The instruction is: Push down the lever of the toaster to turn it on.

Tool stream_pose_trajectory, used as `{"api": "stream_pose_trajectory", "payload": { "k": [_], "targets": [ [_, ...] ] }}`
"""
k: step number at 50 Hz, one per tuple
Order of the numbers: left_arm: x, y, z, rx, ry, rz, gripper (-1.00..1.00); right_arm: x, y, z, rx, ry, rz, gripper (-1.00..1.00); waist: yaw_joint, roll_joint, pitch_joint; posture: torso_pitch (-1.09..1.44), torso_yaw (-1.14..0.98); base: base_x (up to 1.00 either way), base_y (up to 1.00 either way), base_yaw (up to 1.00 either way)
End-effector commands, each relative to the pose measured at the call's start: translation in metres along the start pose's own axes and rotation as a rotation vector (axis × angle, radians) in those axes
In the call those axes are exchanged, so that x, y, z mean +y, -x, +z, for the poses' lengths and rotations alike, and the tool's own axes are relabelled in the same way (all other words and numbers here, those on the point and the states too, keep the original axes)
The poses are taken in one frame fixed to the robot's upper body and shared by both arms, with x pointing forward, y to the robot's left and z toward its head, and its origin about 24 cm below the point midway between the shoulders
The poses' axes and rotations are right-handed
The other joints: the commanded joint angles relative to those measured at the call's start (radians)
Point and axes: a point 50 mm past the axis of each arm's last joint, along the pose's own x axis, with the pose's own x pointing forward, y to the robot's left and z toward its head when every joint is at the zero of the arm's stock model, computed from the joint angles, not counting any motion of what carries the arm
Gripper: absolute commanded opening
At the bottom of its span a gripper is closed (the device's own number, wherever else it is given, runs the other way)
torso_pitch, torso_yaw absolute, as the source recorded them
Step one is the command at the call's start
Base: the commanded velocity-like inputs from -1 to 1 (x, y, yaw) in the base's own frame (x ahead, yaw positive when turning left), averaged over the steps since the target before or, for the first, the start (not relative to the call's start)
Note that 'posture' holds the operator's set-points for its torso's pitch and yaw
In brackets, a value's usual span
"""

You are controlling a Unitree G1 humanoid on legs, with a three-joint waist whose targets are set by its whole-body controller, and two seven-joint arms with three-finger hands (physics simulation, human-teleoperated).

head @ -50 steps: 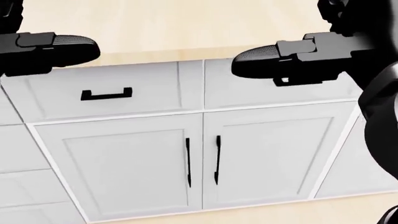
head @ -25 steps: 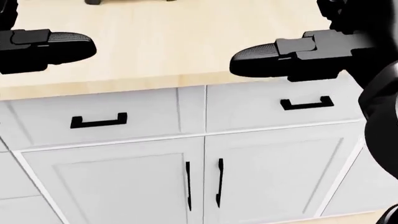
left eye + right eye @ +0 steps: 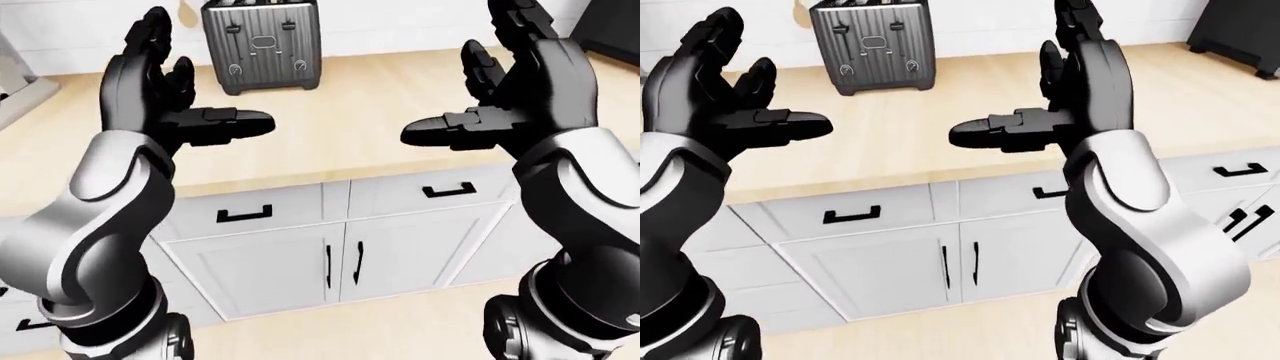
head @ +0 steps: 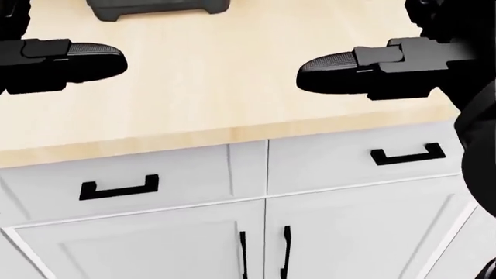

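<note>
Steel toaster (image 3: 260, 45) top cropped | left hand (image 3: 165, 97) open | right hand (image 3: 520, 82) open

View shifted up from cabinets; toaster (image 4: 157, 9) base entered top.

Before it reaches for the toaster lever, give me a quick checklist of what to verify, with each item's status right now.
1. Toaster in view: ok, standing upright on the wooden counter, at the top of the left-eye view.
2. Levers visible: ok, two slots with black levers on its face; whether they are up or already pressed, cannot tell.
3. Left hand free: ok, fingers open, holding nothing.
4. Right hand free: ok, fingers open, holding nothing.
5. Hand at lever: not ok, both hands hover apart from the toaster.
6. Counter path between hands and toaster: ok, nothing visible in the way.
</note>
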Motion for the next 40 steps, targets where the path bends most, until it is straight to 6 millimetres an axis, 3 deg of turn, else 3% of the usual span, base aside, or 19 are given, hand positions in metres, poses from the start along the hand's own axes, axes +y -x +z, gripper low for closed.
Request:
{"api": "stream_pose_trajectory", "payload": {
  "k": [1, 4, 8, 10, 11, 12, 13, 15, 25, 27, 28, 30, 34, 35, 36, 39, 40],
  "targets": [
    [0.0028, 0.0009, 0.012, -0.062, 0.003, 0.012, 1.0, 0.002, 0.001, 0.0109, -0.061, -0.004, 0.006, 1.0, 0.011, -0.023, -0.03, 0.0, 0.0, 0.15, 0.27, 0.0],
    [0.004, 0.0002, 0.0115, -0.062, 0.004, 0.015, 1.0, 0.0019, 0.0004, 0.0102, -0.059, -0.004, 0.006, 1.0, 0.006, -0.019, -0.043, 0.0, 0.0, 0.15, 0.28, 0.0],
    [0.0039, 0.0003, 0.0118, -0.061, 0.003, 0.015, 1.0, 0.0023, 0.0005, 0.0105, -0.059, -0.004, 0.007, 1.0, 0.002, 0.014, -0.025, 0.0, 0.0, 0.15, 0.27, 0.0],
    [0.004, 0.0004, 0.0122, -0.062, 0.004, 0.014, 1.0, 0.003, 0.0009, 0.011, -0.059, -0.004, 0.008, 1.0, -0.003, 0.048, -0.027, 0.0, 0.0, 0.15, 0.29, 0.0],
    [0.0041, 0.0003, 0.0116, -0.062, 0.004, 0.015, 1.0, 0.0029, 0.0009, 0.0109, -0.059, -0.004, 0.007, 1.0, -0.006, 0.074, -0.031, 0.0, 0.0, 0.14, 0.3, 0.0],
    [0.004, 0.0004, 0.012, -0.061, 0.004, 0.015, 1.0, 0.0027, 0.0007, 0.0103, -0.058, -0.004, 0.007, 1.0, -0.008, 0.114, -0.047, 0.0, 0.0, 0.15, 0.3, 0.0],
    [0.0038, 0.0007, 0.0124, -0.062, 0.004, 0.015, 1.0, 0.003, 0.0007, 0.01, -0.058, -0.003, 0.008, 1.0, -0.003, 0.101, -0.049, 0.0, 0.0, 0.15, 0.3, 0.0],
    [0.0042, 0.0006, 0.0118, -0.06, 0.003, 0.016, 1.0, 0.0029, 0.0005, 0.0092, -0.057, -0.003, 0.008, 1.0, 0.0, 0.102, -0.028, 0.0, 0.0, 0.14, 0.3, 0.0],
    [0.0031, 0.0015, 0.0129, -0.062, 0.001, 0.015, 1.0, 0.0028, 0.0006, 0.0103, -0.063, -0.003, 0.01, 1.0, 0.016, -0.001, -0.027, 0.0, 0.0, 0.11, 0.25, 0.0],
    [0.0028, 0.0015, 0.0132, -0.062, 0.001, 0.015, 1.0, 0.0033, 0.0007, 0.0108, -0.067, -0.005, 0.012, 1.0, 0.034, -0.008, -0.03, 0.0, 0.0, 0.0, 0.0, 0.0],
    [0.0025, 0.0017, 0.0139, -0.062, 0.001, 0.014, 1.0, 0.0038, 0.0007, 0.0104, -0.064, -0.004, 0.015, 1.0, 0.027, 0.007, -0.025, 0.0, 0.0, 0.0, 0.0, 0.0],
    [0.0025, 0.0017, 0.0127, -0.06, 0.0, 0.014, 1.0, 0.0043, 0.0007, 0.0105, -0.062, -0.014, 0.014, 1.0, 0.028, 0.014, -0.035, 0.0, 0.0, 0.0, 0.0, 0.0],
    [0.0027, 0.0017, 0.0124, -0.061, 0.0, 0.014, 1.0, 0.0033, 0.0011, 0.0116, -0.068, -0.017, 0.006, 1.0, 0.023, 0.025, -0.031, 0.0, 0.0, 0.0, 0.0, 0.0],
    [0.0027, 0.0016, 0.0124, -0.062, 0.0, 0.013, 1.0, 0.0033, 0.0014, 0.0122, -0.067, -0.015, 0.005, 1.0, 0.022, 0.031, -0.049, 0.0, 0.0, 0.0, 0.0, 0.07],
    [0.003, 0.0014, 0.0123, -0.062, 0.0, 0.014, 1.0, 0.0032, 0.0015, 0.0118, -0.065, -0.012, 0.005, 1.0, 0.029, 0.035, -0.044, 0.0, 0.0, 0.0, 0.0, 0.5],
    [0.0027, 0.001, 0.0122, -0.062, -0.001, 0.014, 1.0, 0.0039, 0.0014, 0.0119, -0.062, -0.008, 0.006, 1.0, 0.025, 0.015, -0.016, 0.0, 0.0, 0.0, 0.0, 0.98],
    [0.0032, 0.0009, 0.0119, -0.062, 0.0, 0.014, 1.0, 0.0033, 0.0009, 0.0112, -0.062, -0.007, 0.005, 1.0, 0.024, 0.008, -0.022, 0.0, 0.0, 0.0, 0.0, 1.0]
  ]
}}
